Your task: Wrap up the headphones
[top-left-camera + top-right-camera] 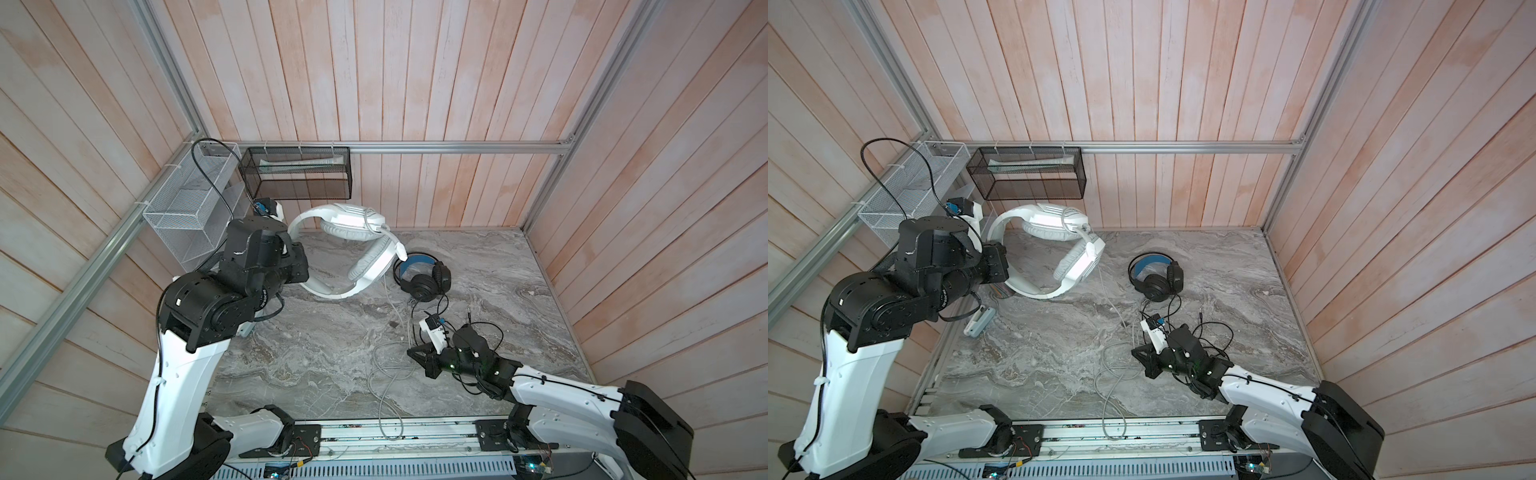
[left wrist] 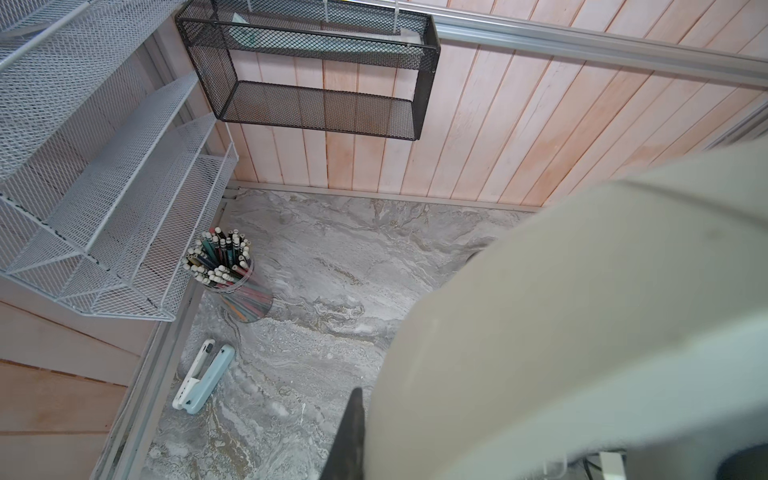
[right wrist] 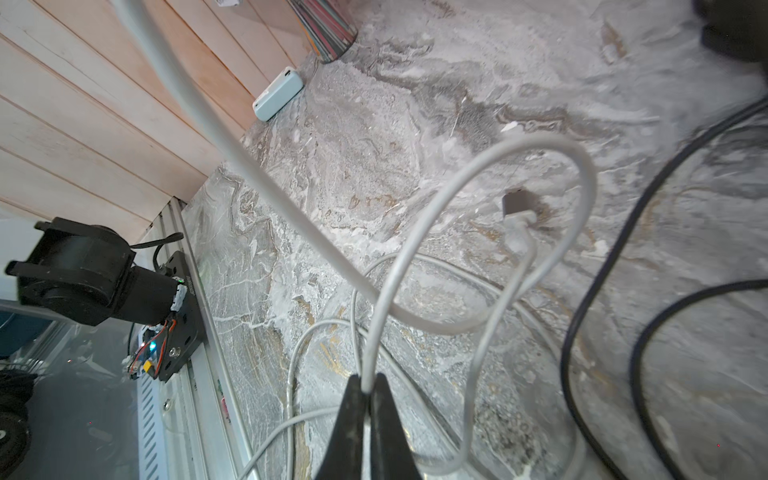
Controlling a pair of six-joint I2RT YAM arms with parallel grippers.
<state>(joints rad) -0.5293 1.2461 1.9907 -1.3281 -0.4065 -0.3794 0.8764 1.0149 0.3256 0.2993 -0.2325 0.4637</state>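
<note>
In both top views, your left gripper [image 1: 300, 268] is reaching in from the left of the frame. It is clamping the headband of the white headset [image 1: 374, 259] [image 1: 1077, 264], though its fingertips are hiding behind the wrist. The white headset is hanging raised and tilted over the upper middle of the marble tabletop [image 1: 291, 353]. The black headset [image 1: 424, 284] [image 1: 1156, 284] is lying on the marble just right of centre. Its black cable [image 1: 494, 332] is looping beside your right gripper [image 1: 417, 353], which is sitting low over the grey-white cable [image 1: 386, 374] trailing toward the bottom edge. In the left wrist view, the blurred white headband is filling the lower right, pressing against one dark finger [image 2: 352, 428] while the other finger is hiding behind it. A pencil cup [image 2: 224, 270] is standing left of centre, a pale blue stapler [image 2: 203, 376] is lying at lower left, a white mesh rack [image 2: 104, 208] is hanging at upper left and a black mesh basket [image 2: 316, 70] at top centre. In the right wrist view, your right gripper [image 3: 365, 390] at bottom centre is pinching the grey-white cable [image 3: 415, 232], its two black fingers pressing together on the strand. That strand is arching up toward a USB plug [image 3: 517, 203] lying right of centre, and the black cable [image 3: 602, 291] is curving down the right side.
</note>
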